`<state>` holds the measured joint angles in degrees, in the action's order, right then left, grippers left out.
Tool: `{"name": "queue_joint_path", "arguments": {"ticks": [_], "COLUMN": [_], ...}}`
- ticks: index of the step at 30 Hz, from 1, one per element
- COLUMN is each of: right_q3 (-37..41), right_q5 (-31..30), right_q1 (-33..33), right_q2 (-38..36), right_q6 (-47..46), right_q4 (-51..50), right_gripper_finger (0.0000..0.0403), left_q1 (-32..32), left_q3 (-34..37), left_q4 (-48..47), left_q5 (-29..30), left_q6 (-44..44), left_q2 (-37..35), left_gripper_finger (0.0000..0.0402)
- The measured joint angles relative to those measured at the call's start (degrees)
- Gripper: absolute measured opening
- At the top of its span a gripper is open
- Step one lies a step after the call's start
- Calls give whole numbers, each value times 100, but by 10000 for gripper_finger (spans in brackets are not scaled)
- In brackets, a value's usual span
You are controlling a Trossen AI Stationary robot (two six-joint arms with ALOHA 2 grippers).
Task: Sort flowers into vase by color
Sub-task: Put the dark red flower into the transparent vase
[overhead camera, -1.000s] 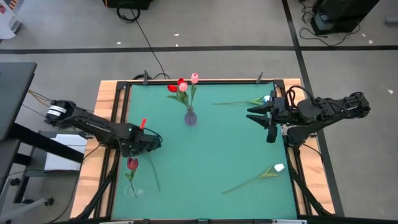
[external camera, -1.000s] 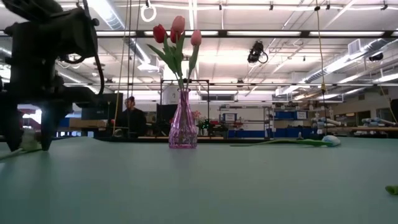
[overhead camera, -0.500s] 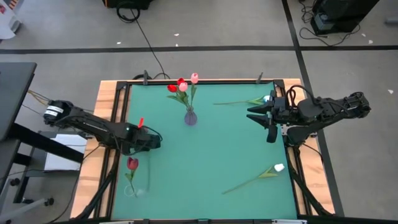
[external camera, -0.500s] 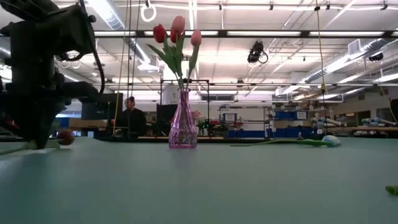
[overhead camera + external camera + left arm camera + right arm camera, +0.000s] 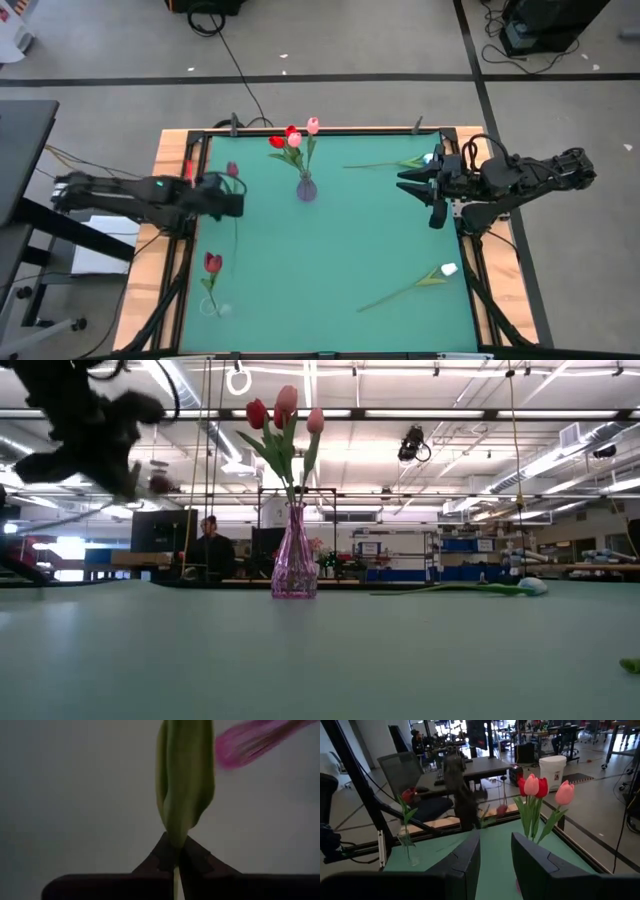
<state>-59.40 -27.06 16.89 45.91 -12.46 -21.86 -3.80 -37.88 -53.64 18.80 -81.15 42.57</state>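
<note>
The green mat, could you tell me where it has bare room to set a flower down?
Widest bare patch: mid-mat, between the purple vase, right tool and white tulip. Crowded: left edge, where the left tool lifts a dark tulip above the clear vase.

Tulips: four in purple vase (image 5: 306,188), one gripped, two loose.
Vase: red and pink heads (image 5: 292,137). Dark-red tulip (image 5: 233,171) pinched in left gripper (image 5: 238,200). Red tulip (image 5: 212,263) upright in clear vase (image 5: 212,305); two white tulips (image 5: 447,269) flat on right.

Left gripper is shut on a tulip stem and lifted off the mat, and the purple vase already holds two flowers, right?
Not quite. The left gripper is shut on a tulip stem, but the purple vase holds four flowers, as the high view and right wrist view show.
</note>
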Motion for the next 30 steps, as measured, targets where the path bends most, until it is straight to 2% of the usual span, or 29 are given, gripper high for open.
{"name": "queue_joint_path", "arguments": {"ticks": [7, 14, 16, 19, 21, 26, 30], "right_q3": [0, 0, 0, 0, 0, 0, 0], "right_q5": [1, 0, 1, 0, -1, 1, 1], "right_q1": [2, 2, 2, 2, 2, 2, 2], "right_q2": [0, 0, 0, 0, 0, 0, 0], "right_q6": [0, 0, 0, -1, -1, 0, -1], "right_q4": [-1, -1, -2, -3, -3, -3, -3], "right_gripper_finger": [119, 119, 119, 119, 119, 119, 119], "left_q1": [361, 403, 396, 386, 386, 318, -34], "left_q3": [-1371, -2694, -3013, -3213, -3209, -2939, -2392], "left_q4": [-583, -655, -517, 240, 925, 2188, 2916], "left_q5": [561, 554, 334, -507, -1450, -4056, -5326], "left_q6": [2848, 5699, 6317, 7226, 7598, 7881, 7934], "left_q2": [-542, -676, -681, -680, -674, -565, -497], "left_gripper_finger": [16, 18, 19, 19, 20, 20, 20]}}
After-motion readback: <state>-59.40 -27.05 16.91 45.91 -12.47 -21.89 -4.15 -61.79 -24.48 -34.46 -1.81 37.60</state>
